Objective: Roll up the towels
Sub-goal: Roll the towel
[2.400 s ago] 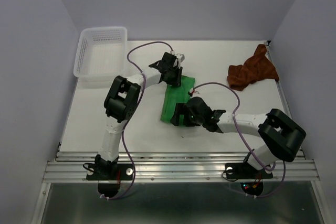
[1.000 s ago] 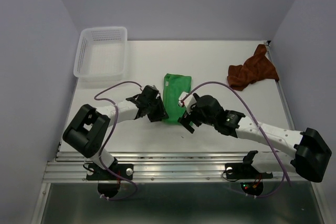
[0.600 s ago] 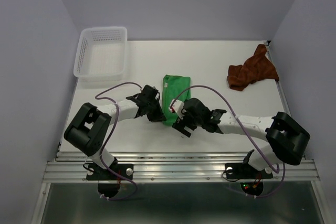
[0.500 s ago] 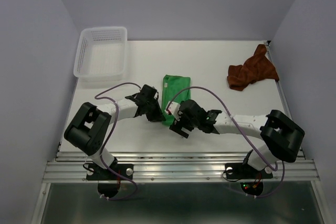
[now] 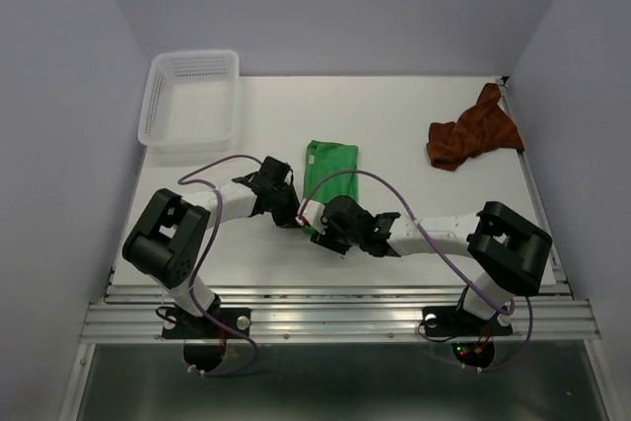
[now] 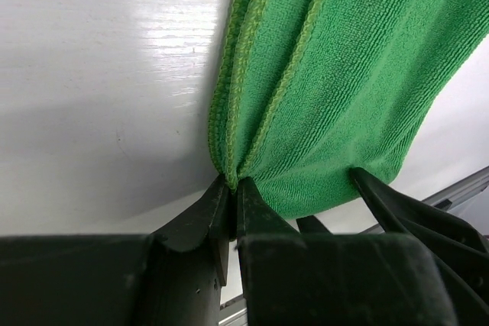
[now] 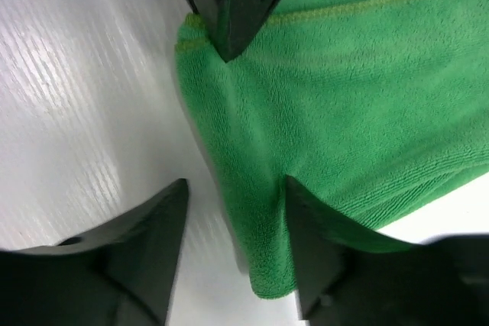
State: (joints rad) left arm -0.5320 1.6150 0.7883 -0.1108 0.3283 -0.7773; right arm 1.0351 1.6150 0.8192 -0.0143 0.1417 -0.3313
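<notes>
1. The left hand (image 6: pixel 231 188) is pinched closed on the green towel (image 6: pixel 344 74). Its two dark fingertips meet on the stitched hem at the towel's near left corner, and the layered hems gather into the pinch.
2. The right hand (image 7: pixel 235 185) has its fingers spread apart and clamps nothing. One finger (image 7: pixel 145 250) stands over bare tabletop (image 7: pixel 69 74), the other (image 7: pixel 313 257) stands over the cloth, and the towel's near side edge (image 7: pixel 229 188) lies between them.
3. The right wrist view shows the left hand's dark fingertips (image 7: pixel 229 5) coming down on the towel corner just beyond the right hand. In the left wrist view, a right-hand finger (image 6: pixel 405 211) sits at the towel's near edge, just beside the left hand.
4. From above, the left hand (image 5: pixel 288 210) and the right hand (image 5: pixel 320 232) meet at the near end of the green towel (image 5: pixel 330 163). Both arms are stretched low over the tabletop (image 5: pixel 414 105) from either side.
5. The green towel lies as a folded strip near the middle of the tabletop. Its length runs away from the arms and its far end lies flat.
6. The rust-brown towel (image 5: pixel 471 135) lies crumpled at the far right edge, well apart from both hands.
7. A white mesh basket (image 5: pixel 187 105) sits at the far left corner. A purple cable (image 5: pixel 212 176) loops over each arm.
</notes>
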